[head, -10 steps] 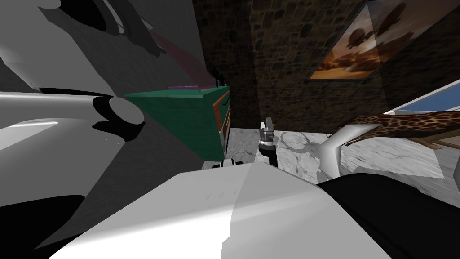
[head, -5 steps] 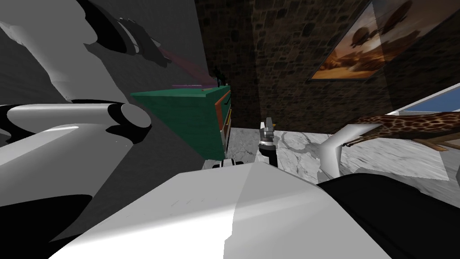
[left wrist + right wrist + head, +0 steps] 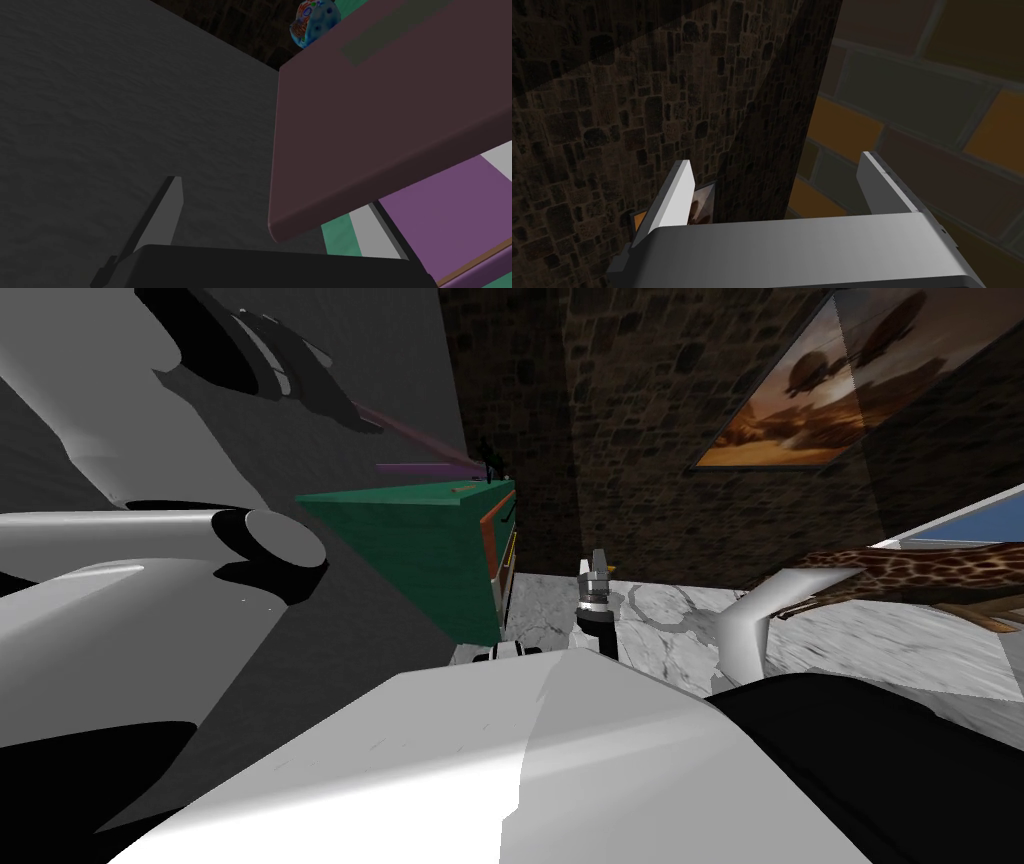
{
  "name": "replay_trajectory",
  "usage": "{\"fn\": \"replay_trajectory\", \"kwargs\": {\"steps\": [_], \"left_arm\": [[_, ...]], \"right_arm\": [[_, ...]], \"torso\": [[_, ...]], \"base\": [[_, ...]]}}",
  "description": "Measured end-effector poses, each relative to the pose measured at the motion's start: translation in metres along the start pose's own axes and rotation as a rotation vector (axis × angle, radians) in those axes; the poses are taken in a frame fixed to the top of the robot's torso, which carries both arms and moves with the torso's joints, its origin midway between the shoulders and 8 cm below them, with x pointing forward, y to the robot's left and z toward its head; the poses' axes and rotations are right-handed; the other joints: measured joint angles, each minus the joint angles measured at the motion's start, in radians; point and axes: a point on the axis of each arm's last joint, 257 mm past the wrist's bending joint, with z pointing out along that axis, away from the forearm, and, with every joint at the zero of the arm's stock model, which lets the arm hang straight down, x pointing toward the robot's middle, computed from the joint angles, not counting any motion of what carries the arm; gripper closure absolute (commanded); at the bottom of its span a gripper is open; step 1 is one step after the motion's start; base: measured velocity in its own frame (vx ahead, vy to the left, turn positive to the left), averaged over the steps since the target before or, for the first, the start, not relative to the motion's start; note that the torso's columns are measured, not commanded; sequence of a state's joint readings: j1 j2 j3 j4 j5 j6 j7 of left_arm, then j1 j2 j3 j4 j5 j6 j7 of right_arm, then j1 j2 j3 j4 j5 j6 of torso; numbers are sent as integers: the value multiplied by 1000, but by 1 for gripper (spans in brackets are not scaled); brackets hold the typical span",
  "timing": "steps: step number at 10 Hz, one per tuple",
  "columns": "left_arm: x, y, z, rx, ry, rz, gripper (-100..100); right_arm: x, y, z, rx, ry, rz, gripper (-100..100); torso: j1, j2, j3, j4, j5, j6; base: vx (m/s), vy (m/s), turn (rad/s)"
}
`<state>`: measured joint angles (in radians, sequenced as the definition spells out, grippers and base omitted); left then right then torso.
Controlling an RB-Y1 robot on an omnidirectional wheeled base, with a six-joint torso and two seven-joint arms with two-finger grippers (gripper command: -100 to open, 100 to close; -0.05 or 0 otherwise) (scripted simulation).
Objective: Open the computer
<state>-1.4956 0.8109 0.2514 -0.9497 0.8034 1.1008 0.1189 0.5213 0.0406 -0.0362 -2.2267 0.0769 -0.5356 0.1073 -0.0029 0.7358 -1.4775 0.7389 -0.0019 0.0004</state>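
Computer's maroon lid [image 3: 380,115] pictured raised above green counter [image 3: 400,548] beside grey wall [image 3: 100,100]; left claw [image 3: 262,175] and right claw [image 3: 776,160] are held apart.

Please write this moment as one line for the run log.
left gripper: open, at corner of lid | lid: partly raised above purple base | right gripper: open, low in front | computer: on green dresser

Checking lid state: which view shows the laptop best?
Left wrist view: the laptop's maroon lid is close, lifted off its purple base. Head view has it as a thin far sliver on the green dresser. Right wrist view points elsewhere.
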Motion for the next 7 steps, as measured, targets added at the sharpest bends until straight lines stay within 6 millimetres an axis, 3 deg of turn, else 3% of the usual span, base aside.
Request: {"fn": "replay_trajectory", "kwargs": {"steps": [4, 5, 7], "left_arm": [[14, -24, -26, -4, 8, 1, -100], [14, -24, -27, -7, 8, 1, 0], [13, -22, -26, -12, 6, 0, 0]], "right_arm": [[0, 0, 0, 0, 0, 0, 0], [0, 0, 0, 0, 0, 0, 0], [0, 0, 0, 0, 0, 0, 0]], "torso": [[3, 5, 4, 2, 1, -1], [3, 6, 4, 1, 2, 0], [3, 5, 3, 1, 1, -1]], "base": [[56, -25, 13], [6, -3, -2], [0, 0, 0]]}}
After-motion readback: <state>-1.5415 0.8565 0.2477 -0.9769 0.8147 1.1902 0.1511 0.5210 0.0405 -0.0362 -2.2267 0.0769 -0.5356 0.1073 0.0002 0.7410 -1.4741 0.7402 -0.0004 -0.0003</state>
